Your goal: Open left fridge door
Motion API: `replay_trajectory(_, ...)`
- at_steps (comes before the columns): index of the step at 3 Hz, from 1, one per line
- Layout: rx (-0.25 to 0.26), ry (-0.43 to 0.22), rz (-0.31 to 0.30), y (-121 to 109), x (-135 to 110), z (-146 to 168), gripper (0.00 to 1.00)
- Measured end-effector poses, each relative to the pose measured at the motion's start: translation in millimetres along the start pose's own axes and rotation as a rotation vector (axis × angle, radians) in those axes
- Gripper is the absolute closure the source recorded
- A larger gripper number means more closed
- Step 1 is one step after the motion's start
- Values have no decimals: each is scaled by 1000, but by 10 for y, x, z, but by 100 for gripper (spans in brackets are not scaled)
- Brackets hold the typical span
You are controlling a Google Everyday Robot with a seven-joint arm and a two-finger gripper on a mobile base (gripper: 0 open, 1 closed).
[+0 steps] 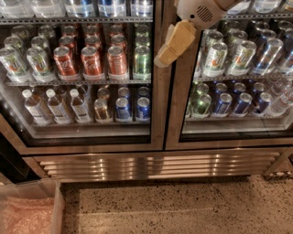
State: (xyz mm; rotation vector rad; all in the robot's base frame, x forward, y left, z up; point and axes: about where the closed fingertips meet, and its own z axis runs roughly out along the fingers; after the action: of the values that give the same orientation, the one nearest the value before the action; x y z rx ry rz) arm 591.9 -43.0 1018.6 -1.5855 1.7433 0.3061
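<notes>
The gripper hangs at the top middle of the view, a tan piece slanting down and to the left from a white wrist housing. It sits in front of the vertical steel strip where the two doors meet. It stands fully open and has no hold of the frame behind it, though whether it touches the frame cannot be told. The left fridge door is shut and runs from just behind the gripper's tip out to its left and well below it. Its brushed steel edge lies right under the tip. Through the pane, a green can is the nearest thing to the left of the gripper, at about its height. The red cola cans come next, farther left on the same shelf. The clear bottles stand on the shelf below, down and well to the left. The right fridge door lies to the gripper's right, also shut. Far beneath the gripper a ribbed steel grille crosses the fridge's base above a speckled floor, and a clear plastic bin sits at the lower left.
</notes>
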Motion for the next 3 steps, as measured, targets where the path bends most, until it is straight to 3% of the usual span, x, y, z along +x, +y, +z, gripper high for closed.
replay_trajectory(3, -33, -15, -12, 32, 14, 3, 4)
